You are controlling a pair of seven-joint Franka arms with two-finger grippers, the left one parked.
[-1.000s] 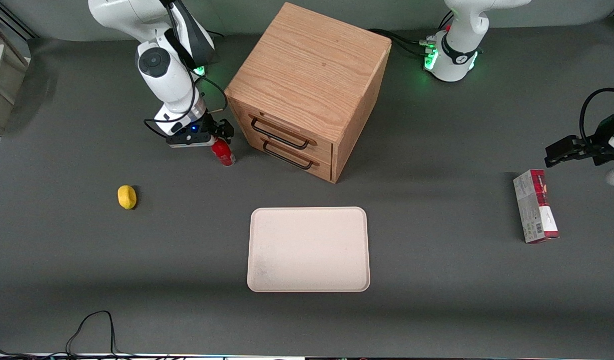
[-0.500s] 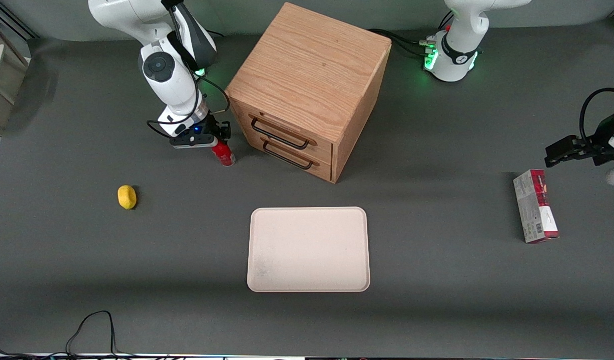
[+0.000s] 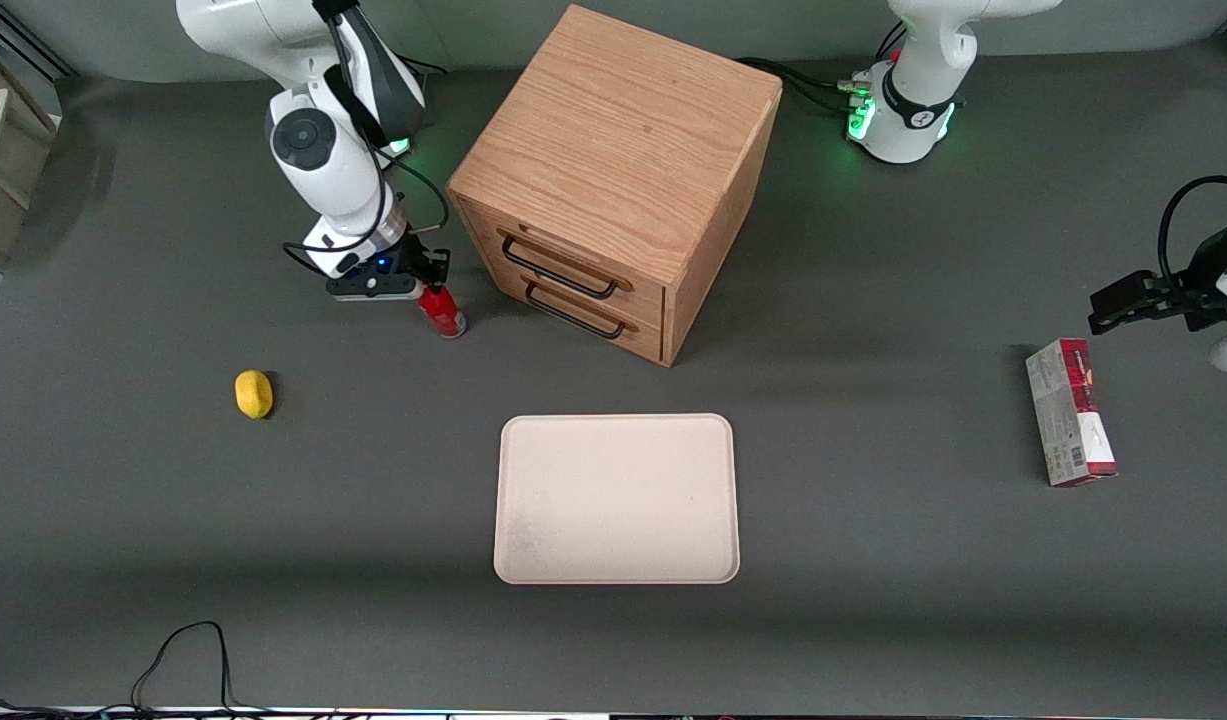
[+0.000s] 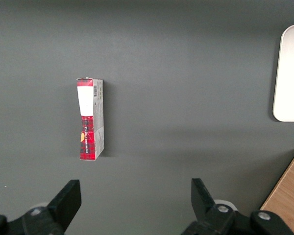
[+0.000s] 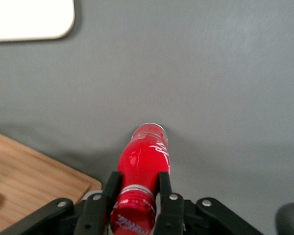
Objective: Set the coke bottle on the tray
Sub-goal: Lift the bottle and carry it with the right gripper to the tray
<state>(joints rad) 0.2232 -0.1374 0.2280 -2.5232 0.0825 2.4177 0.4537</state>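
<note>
The coke bottle (image 3: 443, 311) is a small all-red bottle that stands slightly tilted on the table, close in front of the wooden cabinet's drawer corner. My right gripper (image 3: 431, 284) is right above it, shut on its neck just under the red cap. The right wrist view shows both fingers of the gripper (image 5: 138, 180) pressed against the neck of the bottle (image 5: 144, 154), with its silvery base toward the table. The tray (image 3: 616, 498) is cream-beige and empty. It lies nearer the front camera than the cabinet, well apart from the bottle. One corner of the tray (image 5: 29, 19) shows in the wrist view.
A wooden two-drawer cabinet (image 3: 613, 150) stands beside the gripper, and its edge (image 5: 29, 178) shows in the wrist view. A yellow lemon (image 3: 254, 393) lies toward the working arm's end. A red-and-white carton (image 3: 1070, 412) lies toward the parked arm's end, also in the left wrist view (image 4: 90, 119).
The gripper's fingers have closed on the bottle's neck. Gripper and bottle have shifted a little away from the cabinet, toward the working arm's end.
</note>
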